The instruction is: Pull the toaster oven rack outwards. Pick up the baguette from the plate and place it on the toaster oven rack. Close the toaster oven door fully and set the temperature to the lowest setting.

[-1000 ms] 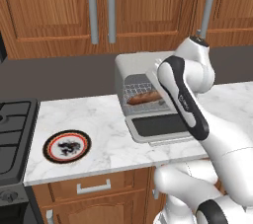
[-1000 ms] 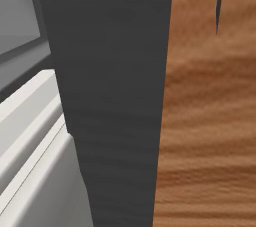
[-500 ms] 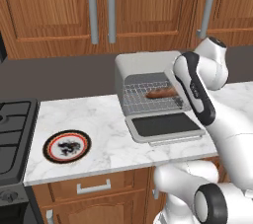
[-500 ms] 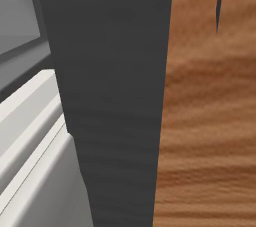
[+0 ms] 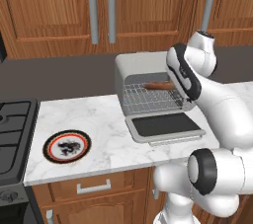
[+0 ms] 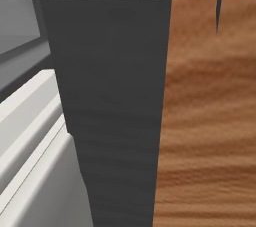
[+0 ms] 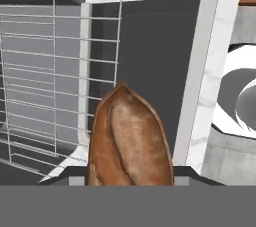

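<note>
The toaster oven (image 5: 137, 65) stands on the marble counter with its door (image 5: 165, 125) folded down flat. The wire rack (image 5: 148, 99) is pulled out over the door. My gripper (image 7: 131, 177) is shut on the golden-brown baguette (image 7: 131, 141), which hangs above the rack (image 7: 50, 71) and the dark door glass (image 7: 155, 46). In the left base view the baguette (image 5: 158, 86) sits level at the oven's mouth, just above the rack; my arm hides the fingers there. The plate (image 5: 66, 146) lies bare at the counter's front left.
A black stove (image 5: 12, 124) borders the counter on the left. Wooden wall cabinets with long grey handles (image 5: 92, 11) hang above the oven. A dark panel (image 6: 110, 101) and a wood-grain surface (image 6: 210, 121) stand very close in the right base view.
The baguette has moved right and a little higher over the rack, still in my gripper. My arm's upper link has swung to the right, uncovering more of the oven front.
</note>
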